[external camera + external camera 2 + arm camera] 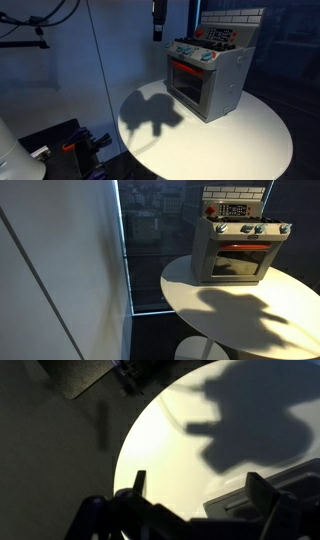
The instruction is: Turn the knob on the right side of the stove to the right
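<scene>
The grey toy stove [212,82] with a grey-framed oven window stands on a round white table [240,140]. It shows in both exterior views [236,252]. Small knobs run along its front panel; the right-end one [283,228] also shows in an exterior view [208,57]. My gripper [157,32] hangs in the air above the table's far edge, apart from the stove. In the wrist view the gripper [200,485] is open and empty, with a corner of the stove [250,503] low between its fingers. The arm's shadow lies on the table.
The table's curved edge [125,450] drops to a dark floor. Black equipment with cables [70,145] sits low beside the table. A pale wall panel [60,270] and a dark window [155,230] stand behind the table.
</scene>
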`<state>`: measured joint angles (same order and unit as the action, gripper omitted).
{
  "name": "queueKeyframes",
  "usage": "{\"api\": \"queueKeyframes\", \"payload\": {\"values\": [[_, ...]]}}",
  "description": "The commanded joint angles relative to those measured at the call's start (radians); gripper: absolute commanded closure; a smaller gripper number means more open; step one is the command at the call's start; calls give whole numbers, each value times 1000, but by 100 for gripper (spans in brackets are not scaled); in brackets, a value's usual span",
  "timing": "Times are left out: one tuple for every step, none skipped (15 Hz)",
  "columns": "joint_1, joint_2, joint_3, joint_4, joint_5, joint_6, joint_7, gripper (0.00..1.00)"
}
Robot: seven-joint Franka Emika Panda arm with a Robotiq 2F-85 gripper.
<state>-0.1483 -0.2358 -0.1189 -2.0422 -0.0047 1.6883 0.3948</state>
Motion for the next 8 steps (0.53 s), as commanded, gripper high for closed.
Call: {"api": "queueKeyframes", "payload": {"values": [[-8, 4, 10, 40, -20, -52, 1, 0], [-7, 1, 7, 9, -3, -13, -2, 0], [-7, 1, 7, 10, -3, -16, -2, 0], [-7, 1, 8, 11, -3, -17, -2, 0], [-7, 1, 8, 11, -3, -18, -2, 0], [-6, 1, 8, 11, -3, -18, -2, 0], [-6, 1, 8, 11, -3, -18, -2, 0], [-6, 1, 8, 11, -3, -18, -2, 0]]}}
